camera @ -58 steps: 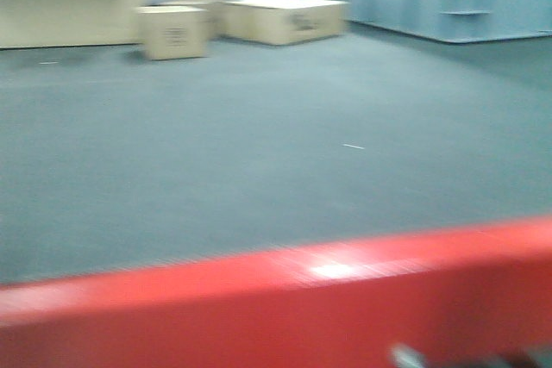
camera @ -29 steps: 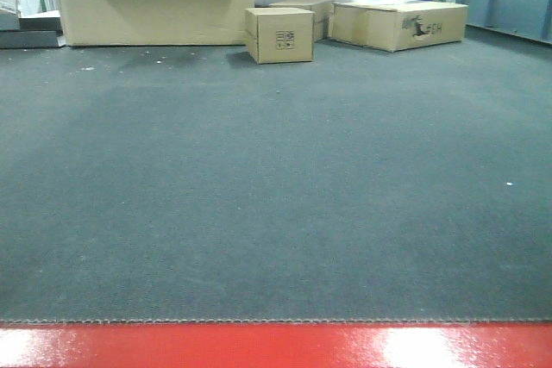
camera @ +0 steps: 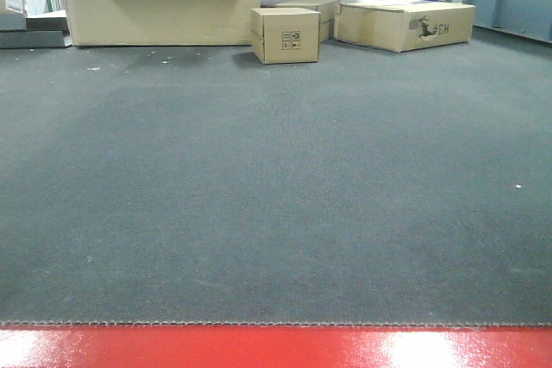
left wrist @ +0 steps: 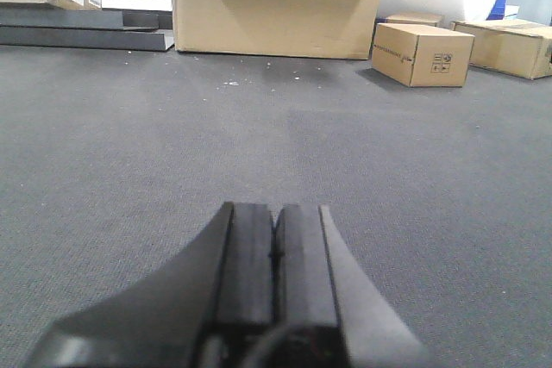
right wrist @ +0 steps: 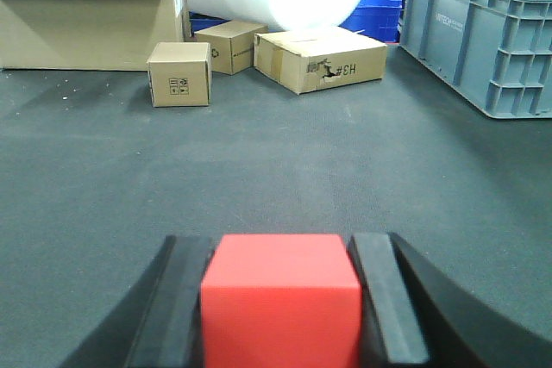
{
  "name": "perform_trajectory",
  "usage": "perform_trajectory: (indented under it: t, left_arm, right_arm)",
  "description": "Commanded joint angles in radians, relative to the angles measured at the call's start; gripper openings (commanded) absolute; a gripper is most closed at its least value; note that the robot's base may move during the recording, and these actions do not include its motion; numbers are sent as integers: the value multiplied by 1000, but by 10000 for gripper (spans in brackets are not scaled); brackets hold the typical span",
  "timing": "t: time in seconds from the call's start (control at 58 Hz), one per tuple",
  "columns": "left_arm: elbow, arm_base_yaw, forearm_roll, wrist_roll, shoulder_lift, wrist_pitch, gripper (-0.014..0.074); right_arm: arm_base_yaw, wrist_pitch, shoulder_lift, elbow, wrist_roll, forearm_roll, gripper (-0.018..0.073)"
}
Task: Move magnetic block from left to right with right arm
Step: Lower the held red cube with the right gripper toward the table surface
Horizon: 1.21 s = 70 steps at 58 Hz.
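Plainly, the pickup looks done: the right claw [right wrist: 280,249] is closed to the width of the magnetic block [right wrist: 280,303], which sits snug between its two dark fingers. What is left, I judge, is carrying it rightward and letting go; how far across it is cannot be told. Only the right wrist view shows the block. The front view gives just grey carpet [camera: 276,187], cardboard boxes [camera: 285,34] and a red band [camera: 259,349], while the left wrist view shows the left claw [left wrist: 274,213] pressed together on nothing.
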Motion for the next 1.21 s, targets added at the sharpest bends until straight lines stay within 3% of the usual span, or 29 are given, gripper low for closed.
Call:
perform_trajectory:
  t: [0.0,0.241,0.448,0.5,0.568,0.655,0.775,1.189]
  left_arm:
    - [8,1,-5,-6,-10,-80,-126]
    - [8,1,-5,-6,-10,-80,-126]
    - [8,1,-5,-6,-10,-80,-126]
    - [8,1,-5,-6,-10,-80,-126]
    - [8,1,-5,-6,-10,-80,-126]
    - [8,1,-5,-6,-10,-80,-126]
    - [8,1,-5,-6,-10,-80,-126]
    - [8,1,-5,-6,-10,-80,-126]
  right_arm:
    - [-4,-88,20,-25,-8,-8,57]
    - [-4,-90,20,-25,-8,-7,57]
    - [-2,-103,56,-37,-19,85,57]
    - [-1,-96,105,-54,-69,141,57]
    - [5,-95,203,-90,-214,245,57]
    - [51,-113,315,-132,-375,375,57]
    - [118,-105,471,-186,-485,488,57]
    - [331,-3,1098,-520,-506,497,57]
